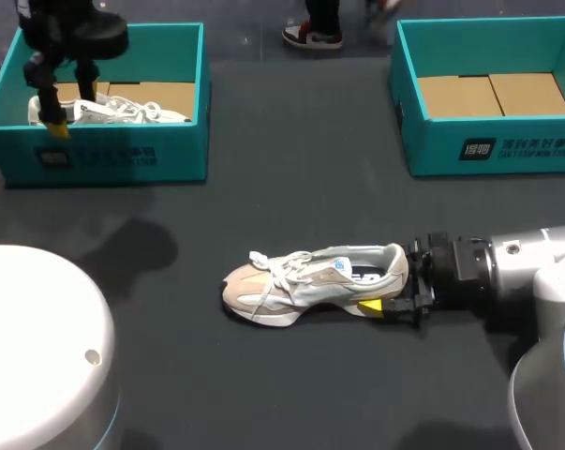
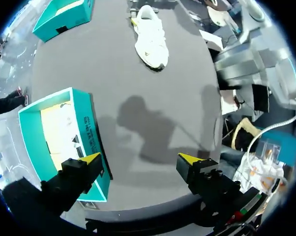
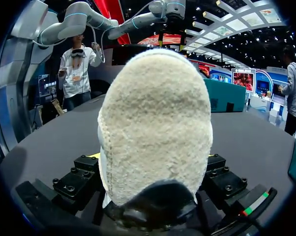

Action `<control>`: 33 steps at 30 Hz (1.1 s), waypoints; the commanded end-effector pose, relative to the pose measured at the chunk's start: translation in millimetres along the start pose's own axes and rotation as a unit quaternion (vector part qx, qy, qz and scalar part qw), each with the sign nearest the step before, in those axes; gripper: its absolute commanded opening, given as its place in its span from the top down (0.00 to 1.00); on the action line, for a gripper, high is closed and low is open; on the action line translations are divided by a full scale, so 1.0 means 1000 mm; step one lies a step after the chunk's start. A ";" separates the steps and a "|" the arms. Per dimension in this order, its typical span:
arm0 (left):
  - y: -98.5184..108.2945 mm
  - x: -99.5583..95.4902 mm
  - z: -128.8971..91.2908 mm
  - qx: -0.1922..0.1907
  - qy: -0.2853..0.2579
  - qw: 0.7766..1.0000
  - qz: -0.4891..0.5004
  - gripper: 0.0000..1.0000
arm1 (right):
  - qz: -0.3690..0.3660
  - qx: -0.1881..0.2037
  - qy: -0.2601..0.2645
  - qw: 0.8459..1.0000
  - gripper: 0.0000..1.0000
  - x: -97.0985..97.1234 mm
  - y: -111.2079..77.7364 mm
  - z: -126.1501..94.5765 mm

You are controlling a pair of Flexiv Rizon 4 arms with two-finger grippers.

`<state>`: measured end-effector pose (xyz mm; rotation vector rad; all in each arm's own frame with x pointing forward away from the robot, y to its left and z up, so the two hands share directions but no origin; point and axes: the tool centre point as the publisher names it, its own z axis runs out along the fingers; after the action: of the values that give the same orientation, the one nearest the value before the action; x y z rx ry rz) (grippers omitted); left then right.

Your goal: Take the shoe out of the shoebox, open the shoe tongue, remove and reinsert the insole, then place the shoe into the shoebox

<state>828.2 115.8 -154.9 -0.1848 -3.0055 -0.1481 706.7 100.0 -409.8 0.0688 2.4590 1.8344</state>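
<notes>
Shoe (image 3: 155,123) heel sits clamped between our right gripper's (image 3: 152,164) fingers; shoe rests mid-table (image 1: 291,169), toe pointing to our left. Left gripper (image 2: 138,164) is spread wide, holding nothing, over the left box's (image 2: 91,132) front wall; second shoe (image 1: 113,112) inside.

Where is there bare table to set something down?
Free: the table between left shoebox and right shoebox, behind the shoe; also in front of the shoe. Crowded: the shoe's heel, held by the right gripper, and the left shoebox, with a white shoe under the left gripper.
</notes>
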 end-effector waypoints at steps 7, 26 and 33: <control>-0.024 0.026 0.011 0.025 0.064 0.971 -0.230 0.00 | 0.000 0.001 -0.001 1.000 1.00 0.001 0.000 0.001; -0.112 0.086 0.027 0.017 0.029 0.813 -0.581 0.00 | 0.000 0.001 -0.001 1.000 1.00 0.001 0.000 0.001; -0.133 0.099 0.034 0.023 0.023 0.773 -0.633 0.00 | 0.000 0.001 -0.001 1.000 1.00 0.001 0.000 0.001</control>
<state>723.3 11.5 -179.7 1.4253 -2.6387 -0.1701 706.7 100.0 -409.9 0.0690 2.4590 1.8341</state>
